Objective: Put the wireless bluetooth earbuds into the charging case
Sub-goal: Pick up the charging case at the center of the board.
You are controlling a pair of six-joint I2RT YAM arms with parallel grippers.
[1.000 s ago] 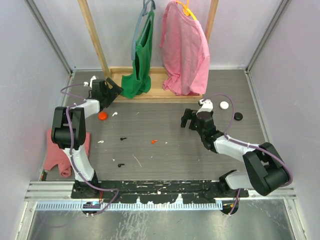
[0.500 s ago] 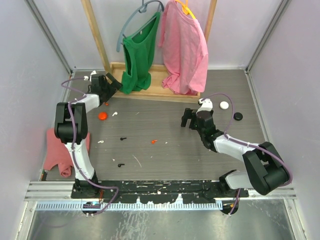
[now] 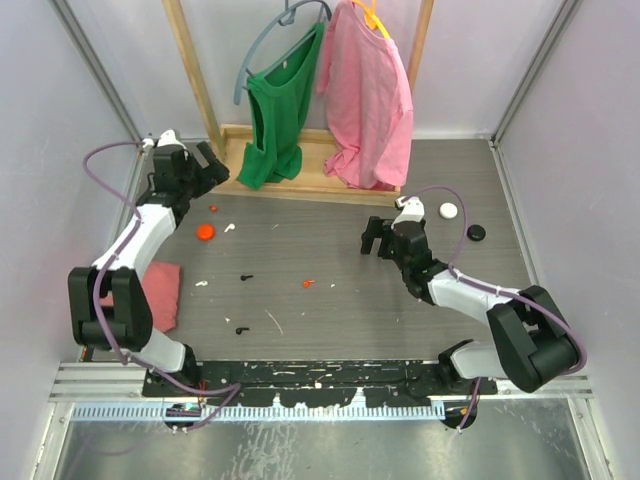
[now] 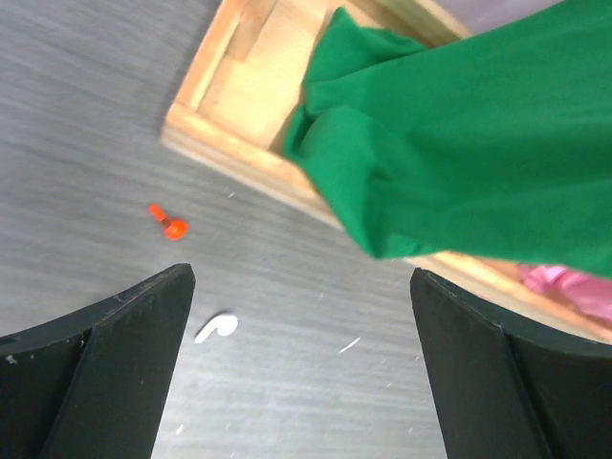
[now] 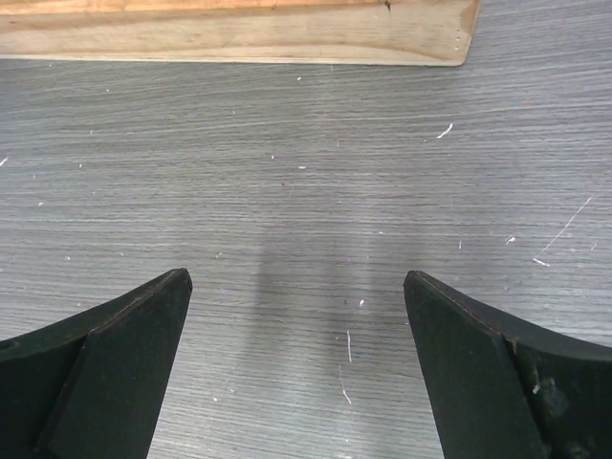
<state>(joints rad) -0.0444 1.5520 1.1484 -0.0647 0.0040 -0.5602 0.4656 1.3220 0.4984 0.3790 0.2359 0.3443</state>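
Note:
Small earbuds lie scattered on the grey table: an orange-red one (image 3: 212,208) and a white one (image 3: 229,228) at the back left, two black ones (image 3: 246,277) (image 3: 240,330), another white one (image 3: 201,284) and an orange-red one (image 3: 308,284) in the middle. Round case pucks: orange (image 3: 205,231), white (image 3: 448,210), black (image 3: 477,232). My left gripper (image 3: 208,166) is open and empty, above the back-left table; its wrist view shows the orange-red earbud (image 4: 170,225) and the white earbud (image 4: 216,327) ahead. My right gripper (image 3: 375,238) is open over bare table (image 5: 296,282).
A wooden rack base (image 3: 300,165) runs along the back, with a green shirt (image 3: 272,115) and a pink shirt (image 3: 370,95) hanging from it. The green shirt (image 4: 449,143) hangs close ahead of the left gripper. A pink cloth (image 3: 160,295) lies at the left edge.
My left arm has swung out to the left and its gripper has moved back and left, away from the orange puck. The green shirt and its hanger turned to face the top camera more. The right arm has not moved.

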